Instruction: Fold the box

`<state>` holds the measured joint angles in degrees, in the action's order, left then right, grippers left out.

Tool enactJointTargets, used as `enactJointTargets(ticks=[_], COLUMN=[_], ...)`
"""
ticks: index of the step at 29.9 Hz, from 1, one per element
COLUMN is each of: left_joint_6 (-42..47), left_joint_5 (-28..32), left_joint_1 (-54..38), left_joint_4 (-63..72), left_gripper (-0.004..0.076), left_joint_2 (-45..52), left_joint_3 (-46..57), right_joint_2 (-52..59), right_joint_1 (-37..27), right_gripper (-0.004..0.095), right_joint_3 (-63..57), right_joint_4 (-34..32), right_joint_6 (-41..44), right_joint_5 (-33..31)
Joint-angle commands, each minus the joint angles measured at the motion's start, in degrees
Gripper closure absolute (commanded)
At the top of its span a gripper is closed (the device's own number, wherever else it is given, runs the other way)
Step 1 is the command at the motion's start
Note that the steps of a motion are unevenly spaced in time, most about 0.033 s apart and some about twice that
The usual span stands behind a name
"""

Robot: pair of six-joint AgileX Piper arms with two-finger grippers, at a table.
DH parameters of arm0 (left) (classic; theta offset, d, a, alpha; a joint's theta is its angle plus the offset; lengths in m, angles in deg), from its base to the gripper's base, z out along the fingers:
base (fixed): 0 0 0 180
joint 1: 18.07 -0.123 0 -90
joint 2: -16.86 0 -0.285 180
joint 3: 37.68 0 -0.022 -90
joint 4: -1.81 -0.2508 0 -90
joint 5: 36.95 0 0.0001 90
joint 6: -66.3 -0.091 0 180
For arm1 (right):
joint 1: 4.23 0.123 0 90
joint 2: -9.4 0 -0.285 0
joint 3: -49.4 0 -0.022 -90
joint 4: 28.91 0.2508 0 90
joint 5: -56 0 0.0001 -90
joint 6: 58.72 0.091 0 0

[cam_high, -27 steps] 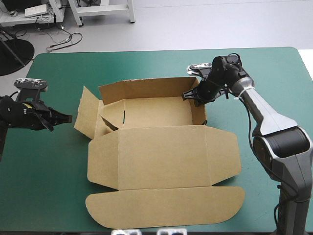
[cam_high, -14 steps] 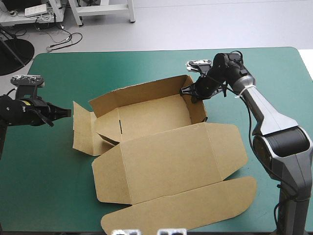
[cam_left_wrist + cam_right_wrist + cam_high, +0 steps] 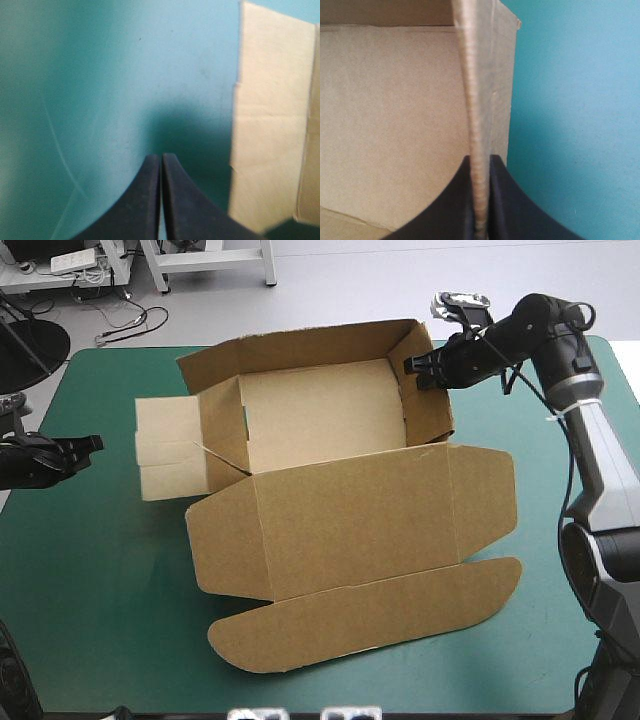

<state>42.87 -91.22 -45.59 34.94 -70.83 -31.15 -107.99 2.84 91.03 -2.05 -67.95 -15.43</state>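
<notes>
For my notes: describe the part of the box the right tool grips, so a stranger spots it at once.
On the teal-green table sits a brown box, its open tray toward the far edge. Look at the tray's right wall: the only one pinched in the right tool.

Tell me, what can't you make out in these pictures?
- High view: the table behind the box, hidden by its raised back wall.
- High view: the arm of the left gripper, cut off at the edge.
- Left wrist view: the box's side flap, blurred and cut off.

Table [image 3: 110, 365] with a teal-green cover [image 3: 90, 580], rounded corners
</notes>
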Motion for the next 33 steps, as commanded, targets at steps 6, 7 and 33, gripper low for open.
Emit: enactJointTargets(ticks=[6, 7, 33], left_joint_6=[-13.01, -14.20, -21.86], left_joint_5=[-1.77, -3.27, -20.09], left_joint_1=[-5.36, -5.50, 7.08], left_joint_4=[26.91, 30.33, 56.09], left_gripper=[0.0720, 0.0720, 0.0728], left_joint_2=[-2.58, -3.27, 1.31], left_joint_3=[-1.92, -1.92, -1.92], right_joint_2=[11.85, 12.75, 13.08], right_joint_1=[-6.57, -7.27, -1.95], right_gripper=[0.0927, 0.0927, 0.0926], right_joint_3=[2.16, 2.16, 2.04], right_joint_4=[13.02, 13.97, 11.61], right_joint_6=[-3.36, -3.57, -3.83], right_joint_5=[-0.30, -0.30, 5.01])
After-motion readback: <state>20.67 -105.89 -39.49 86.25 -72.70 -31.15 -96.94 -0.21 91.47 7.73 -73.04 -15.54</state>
